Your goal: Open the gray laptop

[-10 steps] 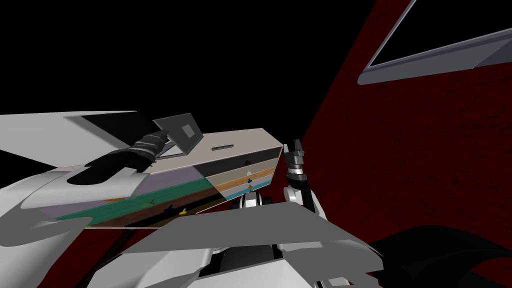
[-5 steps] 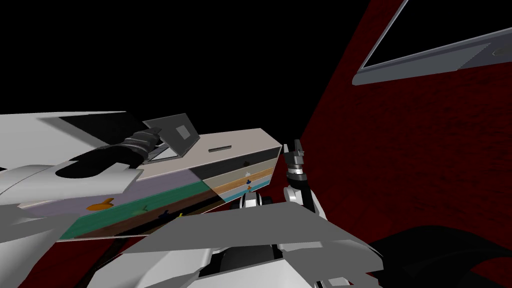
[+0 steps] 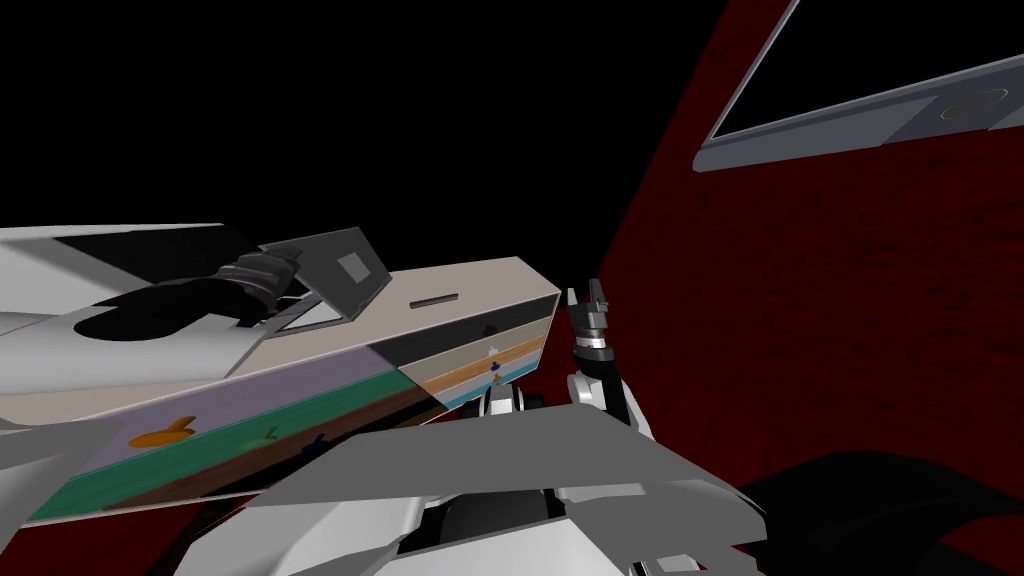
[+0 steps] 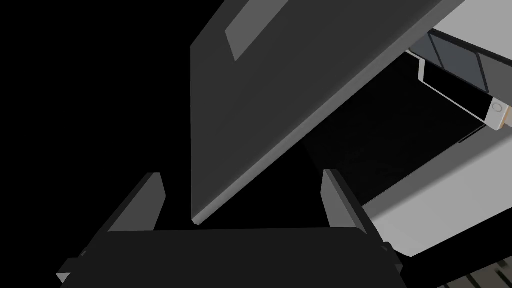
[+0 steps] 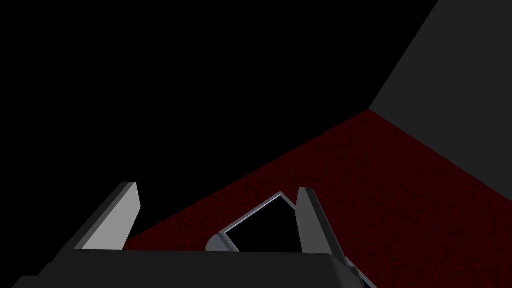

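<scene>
Atop a pale dresser [image 3: 492, 280], gray laptop [image 3: 345, 268] stands partly open, lid edge within the wide-spread left tool [image 4: 241, 173].

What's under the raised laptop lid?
The lid stands tilted up, its edge between the open left gripper's fingers. Beneath it shows the laptop's light base; deeper in, the gap is dark and the keys are hidden.

Head camera is looking steeply down, rolled, over the surface [image 3: 490, 280], with the laptop [image 3: 345, 268] off to the left. Left wrist camera is sitting right up against that same laptop's lid. Right wrist camera is facing away, sharing the red wall [image 3: 800, 350] and window frame [image 3: 830, 125] with the head.
</scene>
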Motion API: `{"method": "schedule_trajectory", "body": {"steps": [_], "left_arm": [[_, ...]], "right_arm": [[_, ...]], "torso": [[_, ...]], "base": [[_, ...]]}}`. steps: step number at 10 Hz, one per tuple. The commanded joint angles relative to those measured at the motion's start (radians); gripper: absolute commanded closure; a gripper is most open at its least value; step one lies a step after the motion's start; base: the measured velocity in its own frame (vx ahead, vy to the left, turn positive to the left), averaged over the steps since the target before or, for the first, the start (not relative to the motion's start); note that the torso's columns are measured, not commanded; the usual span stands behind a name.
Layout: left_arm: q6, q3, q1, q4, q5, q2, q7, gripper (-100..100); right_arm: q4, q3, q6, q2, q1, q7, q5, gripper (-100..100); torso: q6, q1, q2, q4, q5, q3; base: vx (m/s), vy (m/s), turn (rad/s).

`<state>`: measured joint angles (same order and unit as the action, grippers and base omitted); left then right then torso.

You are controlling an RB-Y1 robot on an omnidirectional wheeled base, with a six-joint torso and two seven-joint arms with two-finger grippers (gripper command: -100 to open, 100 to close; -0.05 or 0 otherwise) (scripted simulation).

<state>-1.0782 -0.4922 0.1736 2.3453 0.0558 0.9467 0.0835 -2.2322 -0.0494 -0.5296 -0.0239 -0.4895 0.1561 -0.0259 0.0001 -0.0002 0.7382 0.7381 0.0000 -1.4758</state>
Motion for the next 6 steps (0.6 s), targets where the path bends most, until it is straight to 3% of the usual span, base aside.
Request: {"method": "schedule_trajectory", "body": {"steps": [1, 2, 3, 4, 5, 6], "left_arm": [[-0.065, -0.017, -0.016, 0.001, 0.006, 0.041, 0.008, -100], [-0.089, -0.024, -0.021, 0.002, 0.009, 0.057, 0.011, -100], [-0.076, -0.014, -0.022, 0.004, 0.002, 0.047, 0.010, -100], [-0.103, -0.023, -0.029, 0.010, 0.016, 0.063, 0.012, -100], [-0.091, -0.019, -0.025, 0.009, 0.009, 0.055, 0.011, -100], [-0.093, -0.020, -0.026, 0.009, 0.010, 0.056, 0.012, 100]], "right_arm": [[0.000, 0.000, 0.000, 0.000, 0.000, 0.000, 0.000, 0], [0.000, 0.000, 0.000, 0.000, 0.000, 0.000, 0.000, 0], [0.000, 0.000, 0.000, 0.000, 0.000, 0.000, 0.000, 0], [0.000, 0.000, 0.000, 0.000, 0.000, 0.000, 0.000, 0], [0.000, 0.000, 0.000, 0.000, 0.000, 0.000, 0.000, 0], [0.000, 0.000, 0.000, 0.000, 0.000, 0.000, 0.000, 0]], "torso": [[0.000, 0.000, 0.000, 0.000, 0.000, 0.000], [0.000, 0.000, 0.000, 0.000, 0.000, 0.000], [0.000, 0.000, -0.001, 0.000, 0.000, 0.000], [0.000, 0.000, 0.000, 0.000, 0.000, 0.000], [0.000, 0.003, -0.002, 0.000, 0.001, -0.001], [0.000, 0.001, -0.001, 0.000, 0.001, -0.001]], "base": [[0.026, 0.001, -0.048], [0.027, 0.002, -0.057], [0.012, 0.003, -0.013], [0.065, 0.060, -0.032], [0.041, 0.041, -0.013], [0.006, 0.007, 0.001]]}}
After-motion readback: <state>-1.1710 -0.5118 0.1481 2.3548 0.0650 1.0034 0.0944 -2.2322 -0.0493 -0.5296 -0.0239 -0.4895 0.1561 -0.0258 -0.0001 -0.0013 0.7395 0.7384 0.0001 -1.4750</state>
